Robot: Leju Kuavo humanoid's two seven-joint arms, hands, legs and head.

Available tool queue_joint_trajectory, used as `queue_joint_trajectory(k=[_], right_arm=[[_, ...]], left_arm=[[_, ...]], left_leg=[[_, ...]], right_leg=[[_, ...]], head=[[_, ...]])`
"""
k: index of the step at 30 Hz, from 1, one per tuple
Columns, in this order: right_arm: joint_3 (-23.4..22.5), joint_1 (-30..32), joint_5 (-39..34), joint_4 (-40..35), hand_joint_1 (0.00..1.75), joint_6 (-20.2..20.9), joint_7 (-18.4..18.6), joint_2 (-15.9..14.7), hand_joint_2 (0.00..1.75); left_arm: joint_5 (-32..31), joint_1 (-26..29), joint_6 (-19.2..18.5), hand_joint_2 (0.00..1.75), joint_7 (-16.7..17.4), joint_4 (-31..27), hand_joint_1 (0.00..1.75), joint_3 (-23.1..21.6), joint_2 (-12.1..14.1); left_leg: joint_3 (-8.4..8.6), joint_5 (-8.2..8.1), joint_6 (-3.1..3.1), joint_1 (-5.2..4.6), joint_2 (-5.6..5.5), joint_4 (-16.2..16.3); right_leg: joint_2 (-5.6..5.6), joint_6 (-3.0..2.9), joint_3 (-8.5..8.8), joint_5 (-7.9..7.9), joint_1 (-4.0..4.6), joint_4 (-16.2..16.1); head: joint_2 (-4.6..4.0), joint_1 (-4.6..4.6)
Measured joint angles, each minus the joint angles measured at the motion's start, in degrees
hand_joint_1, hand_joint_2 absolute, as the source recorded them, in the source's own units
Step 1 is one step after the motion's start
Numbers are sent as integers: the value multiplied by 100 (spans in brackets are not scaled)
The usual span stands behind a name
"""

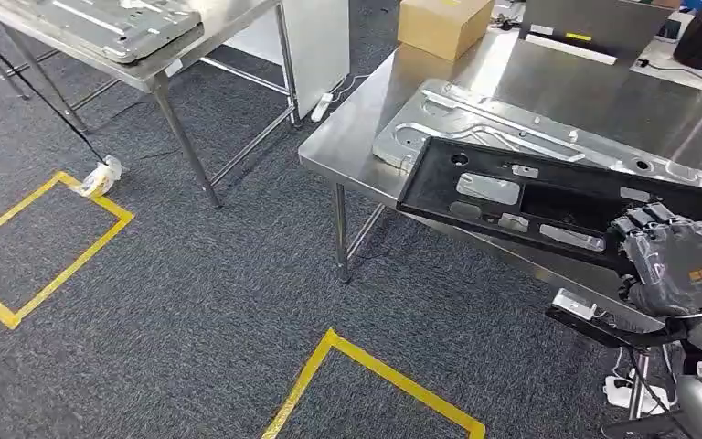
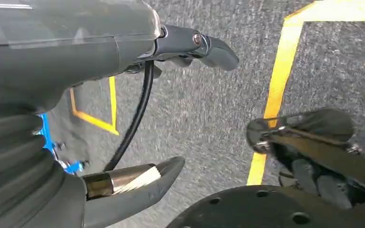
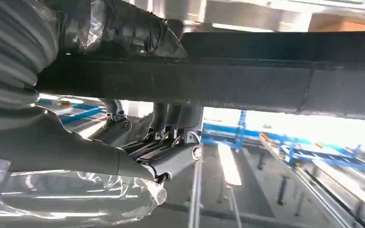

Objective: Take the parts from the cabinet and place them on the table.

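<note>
Closest in, the right hand [image 1: 675, 263] grips the black panel [image 1: 548, 206] at its near end, long axis slanting across the steel table [image 1: 512, 82] edge; left hand [image 2: 123, 118] hangs open-fingered, empty.

A cardboard box [image 1: 444, 24] sits at the worktop's far end; a plastic-wrapped thing [image 1: 99, 176] lies on the grey carpet [image 1: 192, 302]. Yellow tape lines [image 1: 55, 274] mark the carpet; a power strip [image 1: 322, 107] lies between the tables.

right of frame, a steel worktop [image 1: 475, 87] carries a grey metal panel [image 1: 475, 123], a cardboard box [image 1: 443, 23] at its far end, and a black panel [image 1: 530, 197] overhanging its near edge.
</note>
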Motion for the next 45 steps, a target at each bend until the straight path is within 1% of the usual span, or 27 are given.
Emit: queue_joint_trajectory(k=[1,2,3,4,5,7,8,9,10,11,12,13,14,15,16,17,18,19,20,21,22,23,27,31,34,35,45], right_arm=[[2,-14,9,22,175,0,6,0,175],[0,-29,30,33,175,-4,11,0,175],[2,-36,52,44,175,-11,24,4,175],[2,-71,70,59,175,-11,24,13,175],[7,-82,83,83,175,-11,24,35,175],[9,-102,107,107,175,-11,22,39,175],[9,-123,118,109,175,-11,24,28,175],[9,-131,120,120,175,-13,26,37,175],[9,-198,120,131,175,-9,24,33,175],[9,-234,120,135,175,-11,26,39,175],[9,-233,122,146,175,-11,31,50,175],[11,-220,177,164,175,-11,31,55,175],[15,-211,238,179,175,-20,28,57,175],[15,-212,267,197,175,-24,24,55,175],[15,-218,269,212,175,-28,24,55,175],[15,-235,269,218,175,-37,24,53,175],[15,-255,269,221,175,-41,22,50,175],[18,-270,269,238,175,-44,20,57,175],[17,-283,269,240,175,-50,13,41,175],[17,-291,278,251,175,-50,7,42,175],[22,-308,299,264,175,-44,0,55,175],[26,-330,317,271,175,-35,-7,63,175],[114,-411,348,299,175,-11,42,94,175],[221,-436,323,319,175,-7,42,94,175],[295,-484,302,334,175,4,42,92,175],[323,-507,284,341,175,11,39,94,175],[468,-645,227,361,175,103,24,94,175]], left_arm=[[11,-1,-2,175,0,0,0,-5,-2],[26,2,-2,175,-2,0,0,-13,0],[42,21,0,175,-2,13,0,-26,17],[44,18,-2,175,-7,26,0,-35,9],[50,6,-2,175,-11,28,0,-37,4],[59,-32,-2,175,-11,28,0,-42,4],[59,-45,0,175,-15,26,0,-42,-17],[61,-54,-2,175,-17,26,0,-44,-24],[66,-27,-2,175,-20,28,0,-44,-22],[66,-19,0,175,-20,28,0,-44,-24],[66,0,-2,175,-20,28,0,-44,-26],[70,1,-4,175,-20,30,0,-44,-26],[88,0,-13,175,-15,31,0,-44,-28],[92,-4,-33,175,-15,31,0,-48,-33],[94,-9,-46,175,-15,31,0,-55,-42],[101,-15,-59,175,-11,29,0,-72,-44],[103,-20,-61,175,-4,31,0,-87,-44],[107,-21,-63,175,0,31,0,-94,-39],[109,-25,-70,175,4,31,0,-105,-39],[112,-28,-72,175,9,31,0,-125,-39],[127,-25,-72,175,15,31,0,-138,-37],[136,-25,-83,175,18,31,0,-147,-39],[177,-28,-105,175,31,31,0,-188,-39],[206,-22,-118,175,7,31,0,-238,-39],[221,-21,-127,175,-7,31,0,-287,-39],[223,-22,-131,175,-11,31,0,-297,-39],[286,-23,-140,175,-31,31,0,-365,-39]], left_leg=[[195,289,50,-17,-46,-470],[426,566,116,-28,-171,-1009],[565,647,206,-34,-507,-1396],[616,658,201,-29,-544,-1462],[624,670,183,-40,-460,-1474],[645,684,196,-67,-356,-1510],[702,754,222,7,-260,-1659],[745,781,239,-10,-176,-1720],[757,788,260,-14,-109,-1745],[753,780,267,-16,-38,-1745],[752,765,277,-20,-1,-1741],[751,757,269,-20,42,-1737],[753,749,258,-16,87,-1727],[752,735,236,-3,128,-1706],[753,714,208,12,150,-1678],[757,676,180,30,171,-1629],[755,639,142,36,190,-1574],[730,622,107,-3,193,-1560],[731,604,72,-5,197,-1530],[722,589,62,-11,196,-1524],[713,566,203,-28,192,-1539],[710,594,249,-26,191,-1535],[731,628,189,-1,188,-1570],[730,642,121,10,181,-1591],[730,641,24,18,181,-1594],[730,642,13,18,181,-1594],[723,637,-6,16,178,-1558]], right_leg=[[79,0,10,0,12,1],[153,1,16,0,16,1],[202,3,7,1,-15,1],[274,32,-12,11,5,7],[311,69,-37,27,-35,0],[449,156,-50,66,-83,-41],[492,199,-36,64,-40,-54],[178,203,-95,-32,-13,53],[-70,218,-233,-212,-12,328],[-208,243,-440,-417,-29,743],[-264,275,-660,-611,-61,1197],[-277,309,-818,-716,-93,1520],[-290,345,-872,-695,-129,1634],[-307,385,-774,-528,-165,1449],[-329,414,-544,-293,-191,1041],[-366,441,-194,-16,-218,423],[-431,456,28,22,-232,-44],[-431,425,51,-40,-154,-5],[-383,349,32,-25,-161,-28],[-388,338,43,-16,-181,-46],[-392,341,46,-14,-191,-42],[-381,334,47,-18,-178,-41],[-377,257,33,-36,-139,-20],[-384,245,22,-41,-128,-5],[-387,244,18,-42,-103,0],[-387,243,17,-41,-103,0],[-399,246,21,-33,-107,0]], head=[[0,0],[0,0],[0,4],[0,13],[0,-4],[0,-2],[0,0],[0,11],[0,35],[0,37],[0,33],[0,37],[0,33],[0,37],[0,35],[0,37],[0,37],[0,39],[0,28],[0,26],[0,26],[0,24],[0,26],[0,24],[0,24],[0,24],[0,26]])
